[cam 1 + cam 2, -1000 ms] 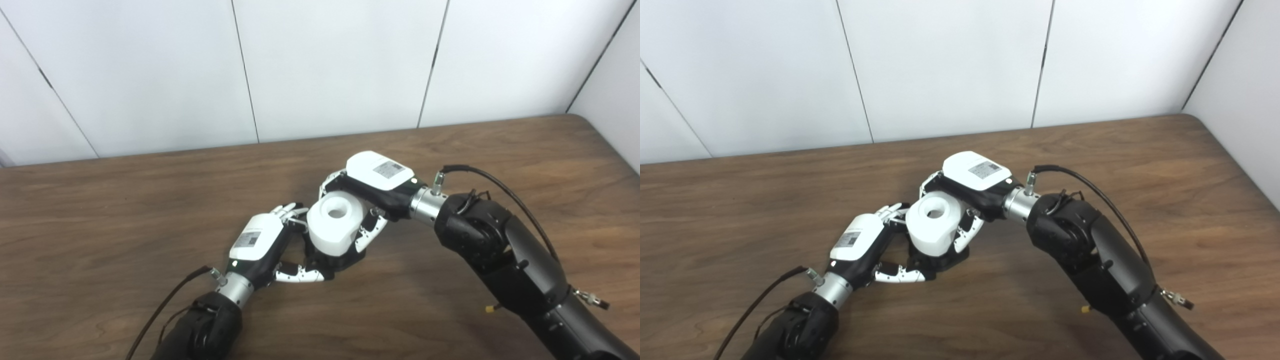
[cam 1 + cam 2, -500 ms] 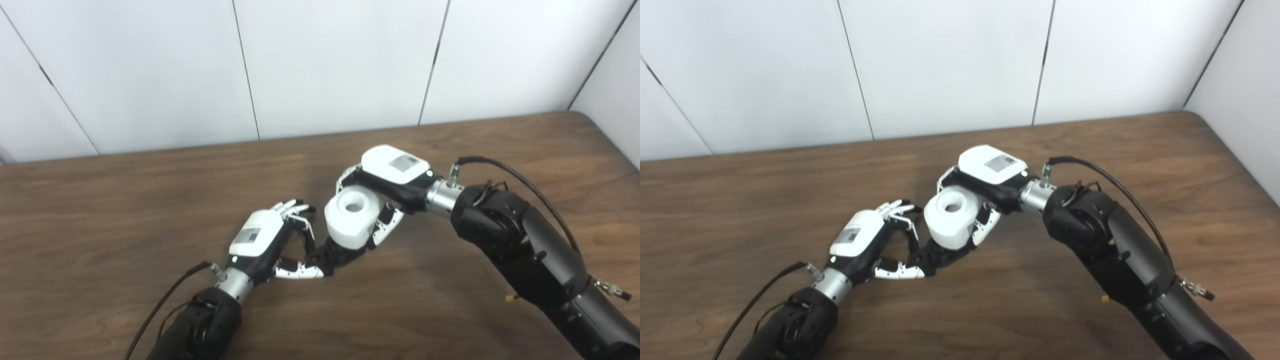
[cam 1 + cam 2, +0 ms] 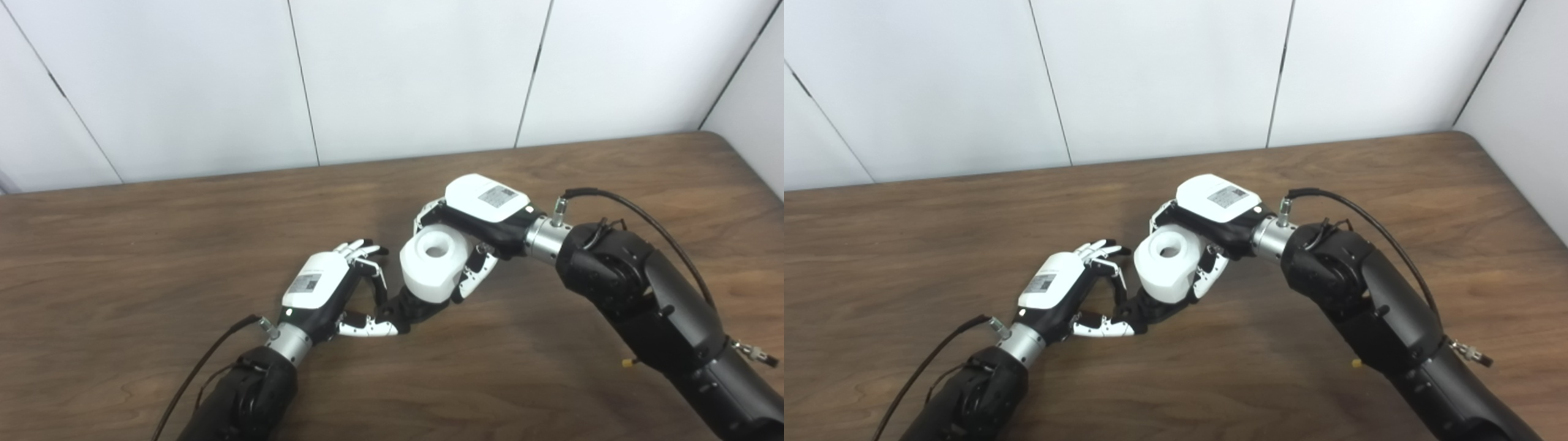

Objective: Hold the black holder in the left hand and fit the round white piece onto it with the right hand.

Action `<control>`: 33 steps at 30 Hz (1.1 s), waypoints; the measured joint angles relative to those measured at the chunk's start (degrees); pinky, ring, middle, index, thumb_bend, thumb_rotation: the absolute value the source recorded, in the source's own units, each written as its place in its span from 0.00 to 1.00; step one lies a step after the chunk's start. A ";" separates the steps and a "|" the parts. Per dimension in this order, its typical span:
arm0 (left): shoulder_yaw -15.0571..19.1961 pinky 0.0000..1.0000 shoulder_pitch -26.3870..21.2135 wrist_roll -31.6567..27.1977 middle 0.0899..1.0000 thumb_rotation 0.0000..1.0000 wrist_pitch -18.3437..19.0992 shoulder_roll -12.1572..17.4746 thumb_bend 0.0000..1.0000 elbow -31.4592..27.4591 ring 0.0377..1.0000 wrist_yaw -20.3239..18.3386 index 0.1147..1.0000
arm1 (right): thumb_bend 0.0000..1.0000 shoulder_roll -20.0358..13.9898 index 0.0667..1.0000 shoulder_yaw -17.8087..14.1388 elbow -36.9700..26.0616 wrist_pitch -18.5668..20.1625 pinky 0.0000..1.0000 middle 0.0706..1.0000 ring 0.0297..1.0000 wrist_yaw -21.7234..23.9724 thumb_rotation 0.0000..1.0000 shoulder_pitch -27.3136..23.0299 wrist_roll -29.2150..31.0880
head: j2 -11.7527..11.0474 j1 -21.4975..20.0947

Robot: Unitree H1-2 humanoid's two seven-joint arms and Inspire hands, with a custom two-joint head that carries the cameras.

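Colour-wise it's pretty simple: the table (image 3: 153, 245) is dark brown wood with streaky grain running across it, and the wall (image 3: 398, 73) behind is plain white panels split by thin dark seams. The round white piece (image 3: 433, 262) is solid matte white with a shadowed hole in the top, sitting over the black holder (image 3: 409, 309), which is just flat black. Both the left hand (image 3: 327, 294) and right hand (image 3: 481, 211) have glossy white backs with a small grey label patch, black palms and white-and-black fingers, then silver wrist rings leading into all-black arms with black cables.
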 measured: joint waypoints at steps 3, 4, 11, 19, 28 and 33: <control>0.01 0.93 0.01 0.00 0.85 0.05 0.00 0.00 0.52 0.00 0.93 0.00 0.42 | 0.52 0.26 0.45 0.11 -0.25 0.13 0.64 0.65 0.65 0.09 0.13 0.00 -0.29 | 0.00 0.00; 0.01 0.92 0.01 0.00 0.85 0.05 0.00 0.00 0.52 0.00 0.93 0.01 0.42 | 0.52 0.30 0.45 0.16 -0.48 0.23 0.64 0.65 0.66 0.21 0.13 0.00 -0.50 | 0.00 0.00; 0.11 0.93 0.06 -0.02 0.85 0.05 0.00 0.01 0.52 0.00 0.93 0.01 0.42 | 0.52 1.00 0.45 0.22 -0.98 0.88 0.61 0.65 0.66 0.93 0.13 -0.13 -1.17 | 0.26 0.26; 0.14 0.92 0.09 -0.02 0.84 0.05 0.01 0.03 0.52 0.00 0.93 0.01 0.42 | 0.52 1.50 0.45 0.34 -0.98 0.88 0.62 0.65 0.66 1.18 0.13 -0.14 -1.64 | 0.35 0.35; 0.20 0.93 0.12 -0.02 0.85 0.05 0.02 0.11 0.52 -0.01 0.93 0.01 0.42 | 0.52 2.04 0.45 0.49 -0.98 0.72 0.60 0.65 0.65 0.97 0.13 -0.14 -2.51 | 0.70 0.62; 0.20 0.93 0.13 -0.04 0.85 0.05 0.18 0.14 0.52 -0.05 0.93 0.01 0.42 | 0.52 2.02 0.45 0.57 -0.96 0.69 0.62 0.64 0.65 0.79 0.13 -0.26 -2.62 | 0.62 1.23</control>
